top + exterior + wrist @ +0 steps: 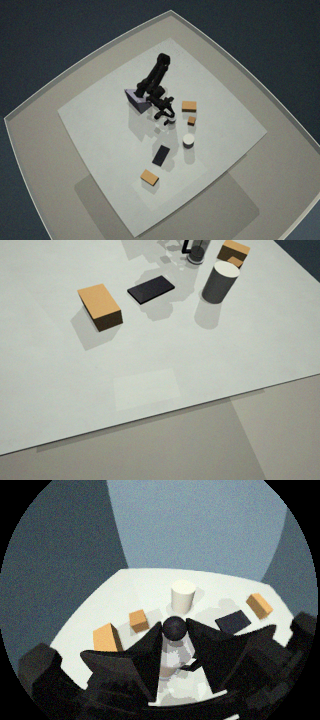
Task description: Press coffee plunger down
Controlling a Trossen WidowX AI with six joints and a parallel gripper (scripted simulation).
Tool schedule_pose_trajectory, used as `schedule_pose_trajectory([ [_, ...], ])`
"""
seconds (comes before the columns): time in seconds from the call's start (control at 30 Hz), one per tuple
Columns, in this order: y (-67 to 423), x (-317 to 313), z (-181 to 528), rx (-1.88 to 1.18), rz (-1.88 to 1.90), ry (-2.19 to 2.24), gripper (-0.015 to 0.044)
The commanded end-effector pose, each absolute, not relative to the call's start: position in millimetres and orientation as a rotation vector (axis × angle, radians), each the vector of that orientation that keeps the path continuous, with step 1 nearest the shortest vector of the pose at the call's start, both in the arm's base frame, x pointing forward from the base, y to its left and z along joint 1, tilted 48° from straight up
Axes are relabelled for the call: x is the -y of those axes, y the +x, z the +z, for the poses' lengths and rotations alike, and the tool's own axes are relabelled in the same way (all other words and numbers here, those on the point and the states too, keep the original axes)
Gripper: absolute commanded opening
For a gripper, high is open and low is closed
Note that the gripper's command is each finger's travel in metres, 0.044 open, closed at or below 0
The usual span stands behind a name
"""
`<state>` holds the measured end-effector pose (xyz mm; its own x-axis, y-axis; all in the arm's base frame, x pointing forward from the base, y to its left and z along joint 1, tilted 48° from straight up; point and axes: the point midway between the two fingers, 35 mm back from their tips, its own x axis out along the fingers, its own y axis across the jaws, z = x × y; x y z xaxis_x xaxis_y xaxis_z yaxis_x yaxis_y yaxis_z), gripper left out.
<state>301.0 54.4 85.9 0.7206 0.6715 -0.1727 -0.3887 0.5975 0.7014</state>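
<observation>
The coffee press (171, 120) (195, 261) stands upright, a clear glass with a round base and a black handle (185, 247). Its top is cut off in the exterior view. There the plunger's dark disc (197, 253) shows low in the glass, near the base, with the thin rod above it. Whether it touches the bottom I cannot tell. My gripper (172, 115) (173, 623) is over the press, shut on the plunger's round black knob (174, 629), which sits between the fingertips in the wrist view. The fingers hide part of the press.
A white-topped cylinder (188, 140) (218, 285) (183, 597) stands beyond the press. A small brown block (191, 120) (138, 621) and a larger orange block (189, 106) (106, 638) are beside it. A flat black slab (161, 155) (151, 289) and another orange block (149, 177) (99, 302) lie farther out.
</observation>
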Motion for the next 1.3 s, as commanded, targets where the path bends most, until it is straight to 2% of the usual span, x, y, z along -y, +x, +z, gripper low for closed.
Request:
schedule_pose_trajectory([
  [0.0, 301.0, -54.4, 85.9, -0.451, 0.639, 0.688, 0.0114],
  [0.2, 301.0, -54.4, 85.9, -0.451, 0.639, 0.688, 0.0114],
  [0.6, 301.0, -54.4, 85.9, -0.451, 0.639, 0.688, 0.0429],
  [0.63, 301.0, -54.4, 85.9, -0.451, 0.639, 0.688, 0.0440],
  [0.97, 312.1, -38.9, 102.0, -0.429, 0.616, 0.674, 0.0440],
  [1.27, 279.0, -0.4, 143.0, -0.471, 0.642, 0.689, 0.0440],
])
